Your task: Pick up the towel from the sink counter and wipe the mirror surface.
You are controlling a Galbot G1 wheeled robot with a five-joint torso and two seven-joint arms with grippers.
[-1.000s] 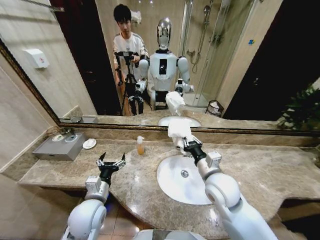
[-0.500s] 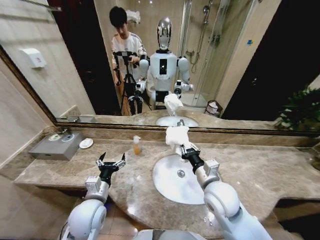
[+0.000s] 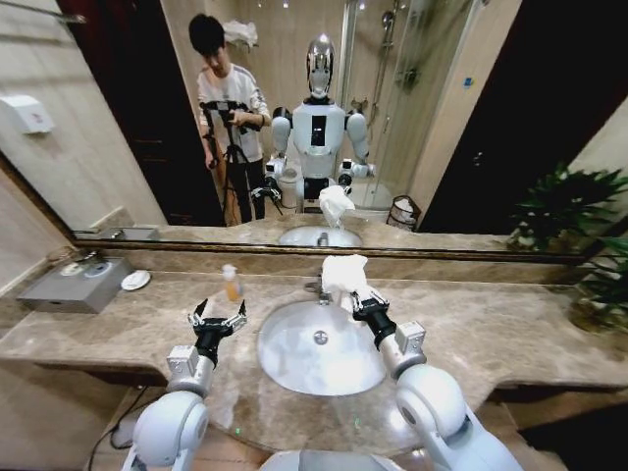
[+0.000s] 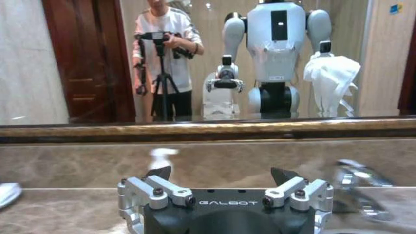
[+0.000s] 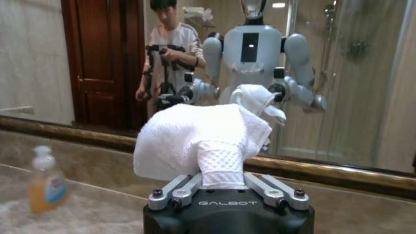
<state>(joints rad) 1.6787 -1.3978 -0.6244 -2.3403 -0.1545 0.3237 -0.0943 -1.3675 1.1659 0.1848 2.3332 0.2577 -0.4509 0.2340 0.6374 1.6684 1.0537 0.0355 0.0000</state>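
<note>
while the towel point(image 3: 344, 272) is clamped in the fingers of the right gripper point(image 3: 357, 297), it is held up over the back rim of the basin point(image 3: 319, 345), just in front of the chrome tap point(image 3: 316, 287) and short of the mirror surface point(image 3: 471, 128); contact w/ the glass is not seen. in the right wrist view the cloth point(image 5: 201, 141) is seen bunched upright above the gripper point(image 5: 221, 187), w/ a waffle-textured fold pinched between the two fingers and the rest puffed out over them. the left gripper point(image 3: 218, 320) is held well above the front of the worktop point(image 3: 510, 329), left of the basin, w/ its fingers spread wide and nothing between them; the same wide spread is shown in the left wrist view point(image 4: 224, 187). a small bottle of orange liquid point(image 3: 231, 283) is stood on the worktop near the back wall, left of the tap, and is seen blurred in the right wrist view point(image 5: 44, 180). farther left a white round dish point(image 3: 135, 280) is laid beside a grey tray point(image 3: 64, 291) at the worktop's end. the robot's reflection, w/ the towel's reflection point(image 3: 335, 204) raised in front of it, is shown in the mirror, and a potted plant point(image 3: 599, 285) is stood at the far right end.
</note>
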